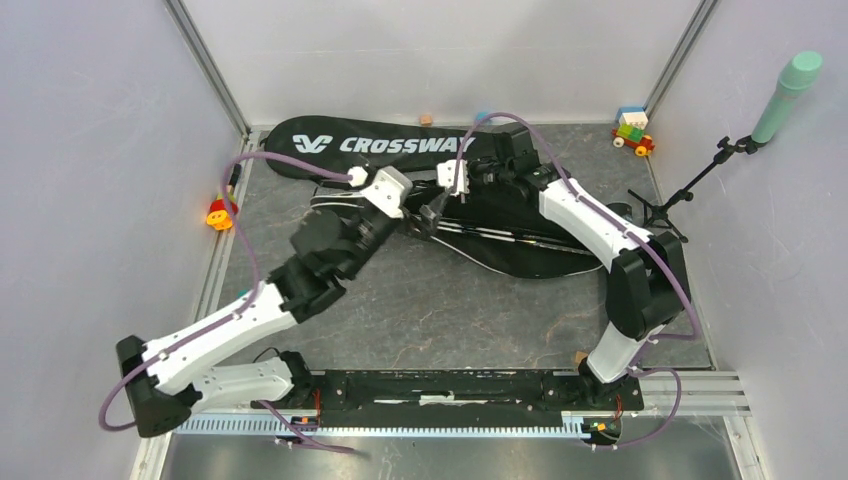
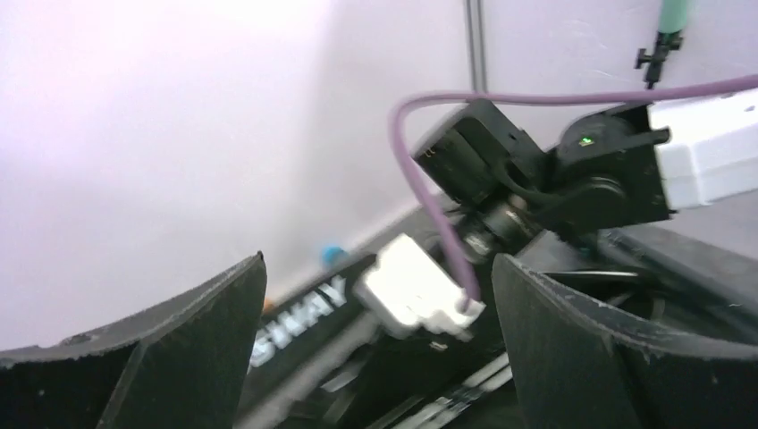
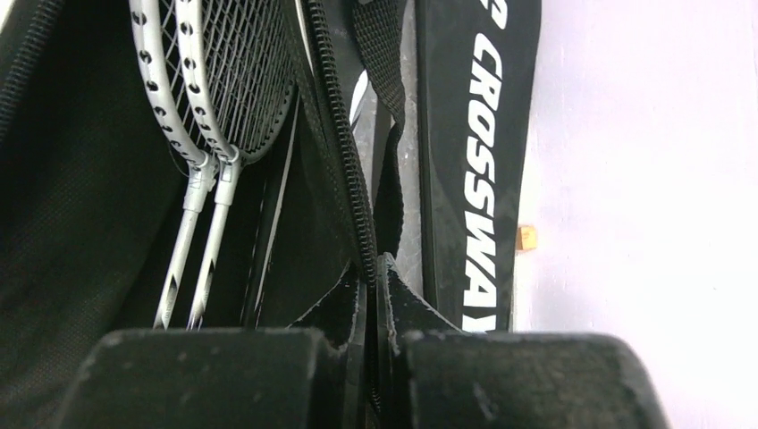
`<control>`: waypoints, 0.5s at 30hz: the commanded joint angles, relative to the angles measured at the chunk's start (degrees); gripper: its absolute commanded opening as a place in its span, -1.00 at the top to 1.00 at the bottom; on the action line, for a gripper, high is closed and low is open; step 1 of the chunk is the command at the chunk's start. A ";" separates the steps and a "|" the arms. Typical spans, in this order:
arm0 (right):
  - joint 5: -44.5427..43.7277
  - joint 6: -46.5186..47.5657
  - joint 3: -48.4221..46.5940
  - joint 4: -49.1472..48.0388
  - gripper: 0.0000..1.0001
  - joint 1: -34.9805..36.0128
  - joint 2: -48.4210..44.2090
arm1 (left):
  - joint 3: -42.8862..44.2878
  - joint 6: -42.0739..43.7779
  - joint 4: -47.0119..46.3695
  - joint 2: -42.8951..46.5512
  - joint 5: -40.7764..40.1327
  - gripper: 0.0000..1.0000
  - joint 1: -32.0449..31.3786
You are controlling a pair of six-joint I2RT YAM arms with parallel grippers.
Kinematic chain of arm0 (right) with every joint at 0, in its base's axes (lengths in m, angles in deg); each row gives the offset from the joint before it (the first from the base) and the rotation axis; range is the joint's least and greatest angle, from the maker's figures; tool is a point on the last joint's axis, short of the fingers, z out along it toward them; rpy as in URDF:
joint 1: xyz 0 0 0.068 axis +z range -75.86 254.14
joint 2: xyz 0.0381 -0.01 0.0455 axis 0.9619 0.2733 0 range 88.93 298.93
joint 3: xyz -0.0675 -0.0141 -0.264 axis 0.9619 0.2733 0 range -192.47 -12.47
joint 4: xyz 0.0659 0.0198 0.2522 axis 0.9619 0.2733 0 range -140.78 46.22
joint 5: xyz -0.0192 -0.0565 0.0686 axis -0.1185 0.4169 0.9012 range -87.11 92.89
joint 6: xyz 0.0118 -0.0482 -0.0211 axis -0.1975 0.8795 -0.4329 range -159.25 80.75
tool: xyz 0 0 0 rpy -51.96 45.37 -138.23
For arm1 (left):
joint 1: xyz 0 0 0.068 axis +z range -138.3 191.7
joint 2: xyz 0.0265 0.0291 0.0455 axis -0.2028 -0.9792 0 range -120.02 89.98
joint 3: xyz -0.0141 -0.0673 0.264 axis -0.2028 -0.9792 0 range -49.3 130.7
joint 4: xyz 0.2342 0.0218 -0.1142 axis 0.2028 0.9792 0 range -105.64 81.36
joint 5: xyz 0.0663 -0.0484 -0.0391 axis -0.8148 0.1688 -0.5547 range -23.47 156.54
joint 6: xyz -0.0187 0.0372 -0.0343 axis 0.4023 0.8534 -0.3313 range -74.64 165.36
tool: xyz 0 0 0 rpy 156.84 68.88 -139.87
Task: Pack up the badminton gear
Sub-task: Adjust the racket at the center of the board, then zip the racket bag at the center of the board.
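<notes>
Two white rackets point(image 3: 223, 80) lie inside an open black bag point(image 1: 520, 235), their stringed heads and shafts showing in the right wrist view. My right gripper point(image 3: 374, 268) is shut on this bag's zipper edge point(image 3: 344, 161); from above it point(image 1: 455, 178) is at the bag's back, near the middle. My left gripper point(image 2: 377, 268) is wide open and empty, and sits point(image 1: 432, 215) above the right one over the bag. The CROSSWAY bag point(image 1: 330, 145) lies flat behind and also shows in the right wrist view point(image 3: 483, 161). No shuttlecocks or tube are in view.
A mint-green microphone point(image 1: 795, 90) on a black stand point(image 1: 690, 185) is at the right. Toy blocks sit at the back right point(image 1: 632, 130) and left edge point(image 1: 220, 212). A small orange block point(image 3: 527, 237) lies by the back wall.
</notes>
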State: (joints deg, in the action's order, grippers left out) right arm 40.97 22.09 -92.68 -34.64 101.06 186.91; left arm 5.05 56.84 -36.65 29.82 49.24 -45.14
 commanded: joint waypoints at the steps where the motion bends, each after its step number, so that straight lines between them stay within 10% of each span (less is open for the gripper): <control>1: 8.94 9.50 -3.09 5.60 1.00 -3.05 -2.01 | 9.30 22.35 26.61 0.53 18.59 -1.00 7.01; 9: 8.63 18.13 -5.36 17.60 1.00 -4.76 -1.17 | 27.57 48.87 70.65 -6.41 41.46 -1.00 23.82; 15: 9.64 18.22 -5.44 19.53 1.00 -5.08 -0.91 | 25.82 56.43 78.81 -8.47 46.58 -1.00 29.91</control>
State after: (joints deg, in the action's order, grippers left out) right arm 46.87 38.20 -94.90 -16.23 96.25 186.93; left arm 30.47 102.33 29.79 21.99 87.00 -18.17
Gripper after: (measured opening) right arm 0.021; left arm 0.994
